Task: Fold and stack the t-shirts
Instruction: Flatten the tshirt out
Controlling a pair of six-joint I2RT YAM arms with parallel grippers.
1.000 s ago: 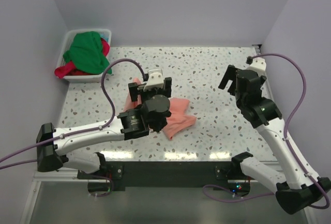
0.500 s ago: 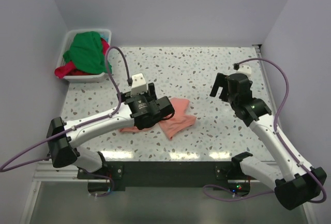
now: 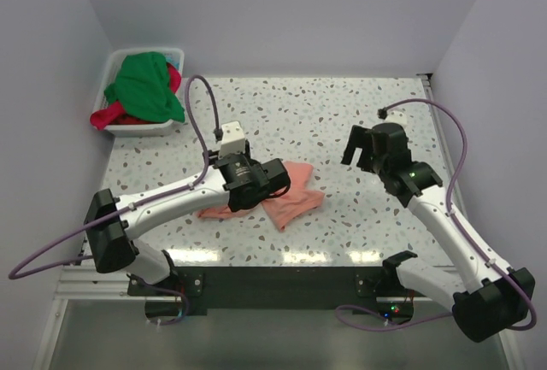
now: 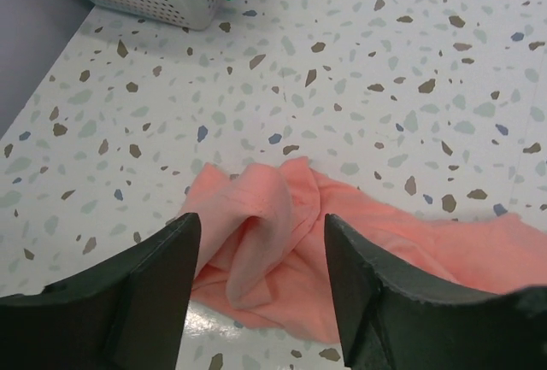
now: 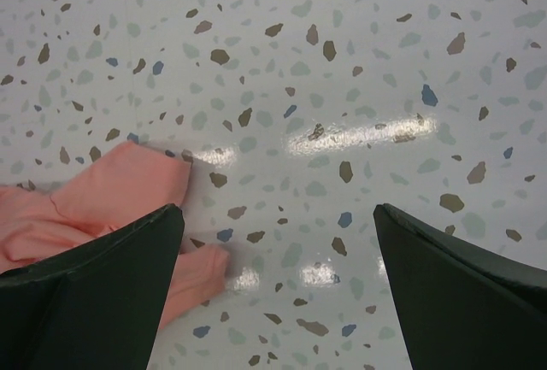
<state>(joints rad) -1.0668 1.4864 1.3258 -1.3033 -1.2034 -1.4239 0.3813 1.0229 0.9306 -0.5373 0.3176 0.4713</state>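
Down at the middle of the speckled table (image 3: 342,114), the salmon-pink t-shirt (image 3: 297,192) lay crumpled, part of it hidden beneath the left arm in the overhead view. The left gripper (image 4: 259,242) hung well above the shirt's left part, its jaws standing apart above a raised fold of the pink cloth (image 4: 256,233); the fold lay below and beyond the fingertips (image 4: 158,267) and I could not see it being pinched. The right gripper (image 5: 278,216) stood wide, with nothing between its jaws but bare tabletop, and the shirt's right edge (image 5: 111,195) lay just beside its left finger (image 5: 102,276). From above, that gripper (image 3: 355,146) was apart from the cloth, to the right of it. The bright green t-shirt (image 3: 141,84) was heaped on the red-magenta t-shirt (image 3: 107,118) in the white tub (image 3: 141,128) at the far-left corner.
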